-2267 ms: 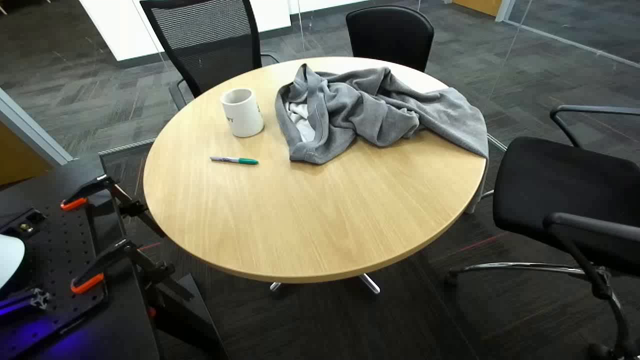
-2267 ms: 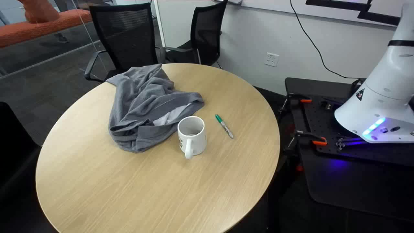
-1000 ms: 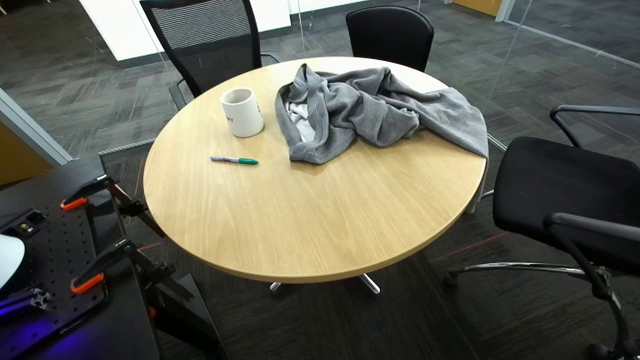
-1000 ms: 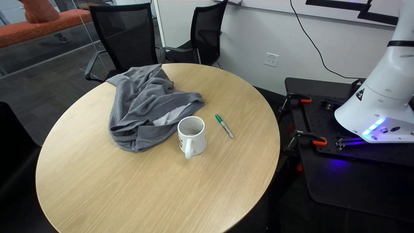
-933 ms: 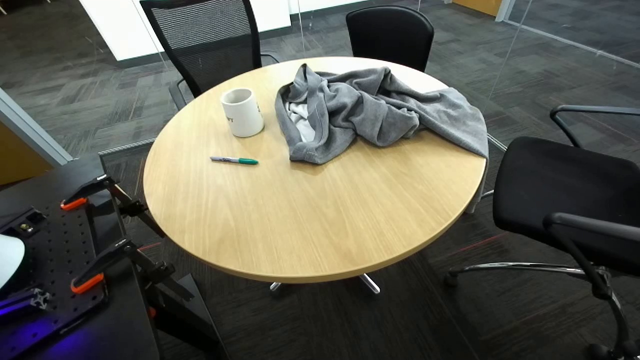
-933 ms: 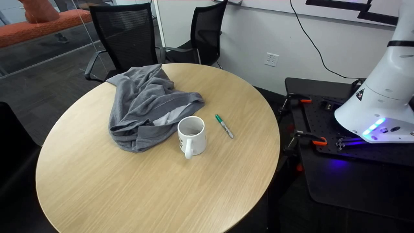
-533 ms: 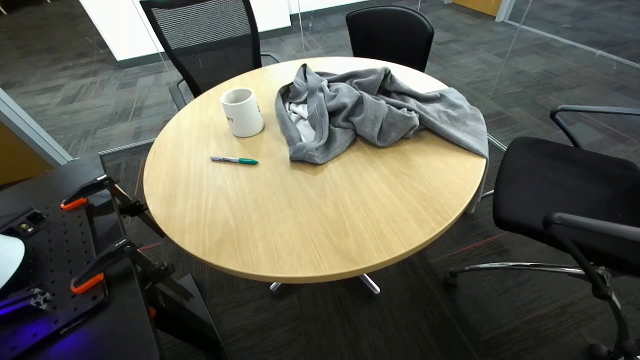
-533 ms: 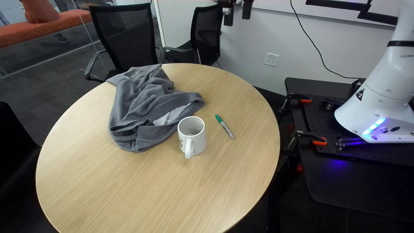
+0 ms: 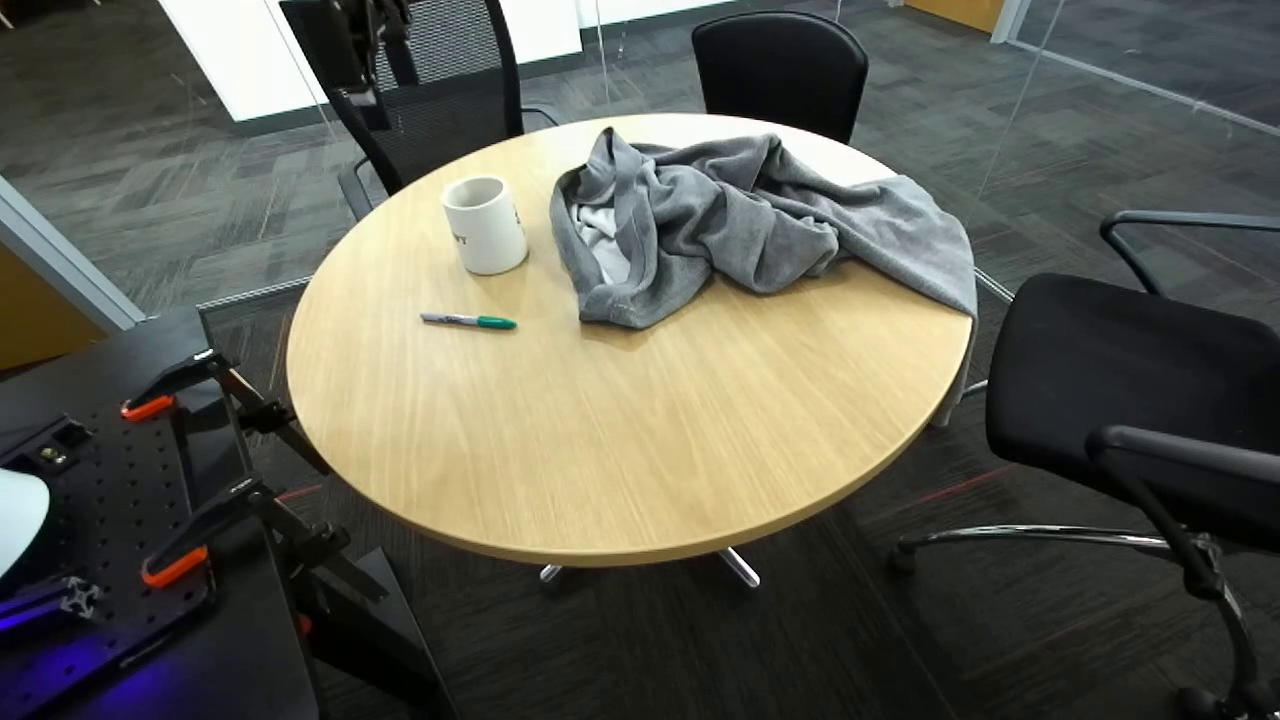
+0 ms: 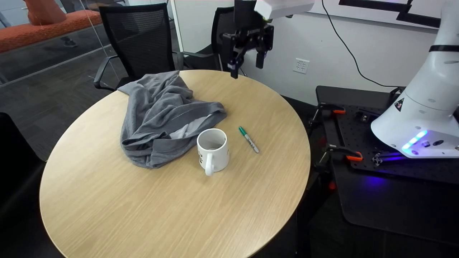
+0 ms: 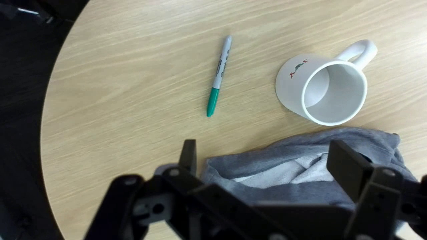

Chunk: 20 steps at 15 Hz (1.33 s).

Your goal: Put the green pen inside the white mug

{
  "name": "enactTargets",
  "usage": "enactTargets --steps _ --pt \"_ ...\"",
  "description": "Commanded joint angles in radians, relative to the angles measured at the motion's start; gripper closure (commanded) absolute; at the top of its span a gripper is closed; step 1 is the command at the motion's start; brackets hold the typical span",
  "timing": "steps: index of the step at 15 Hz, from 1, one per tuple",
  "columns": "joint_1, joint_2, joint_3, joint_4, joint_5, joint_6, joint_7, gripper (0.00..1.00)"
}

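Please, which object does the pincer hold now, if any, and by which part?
Nothing: the open pincer is empty; the green-capped marker lies on the round table.

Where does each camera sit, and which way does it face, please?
An exterior view: raised, looking down past mug to pen; base at right edge, wrist and gripper at top.
An exterior view: raised, roughly opposite, looking down across the table; parts of base (left edge) and gripper (top).
Wrist view: looking down from the wrist at mug, pen, cloth; fingers at bottom.
Both exterior views share mug, pen, cloth.
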Motion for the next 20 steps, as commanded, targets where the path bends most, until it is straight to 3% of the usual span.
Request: enactTargets --steps 1,11,20 --pt "0.018 0.02 -0.015 -0.011 -0.002 0.041 0.019 0.0" --pt "0.022 0.074 -0.021 -0.034 -0.012 0.126 0.079 0.0" --pt "0.058 0.151 -0.024 -0.131 0.0 0.333 0.188 0.0"
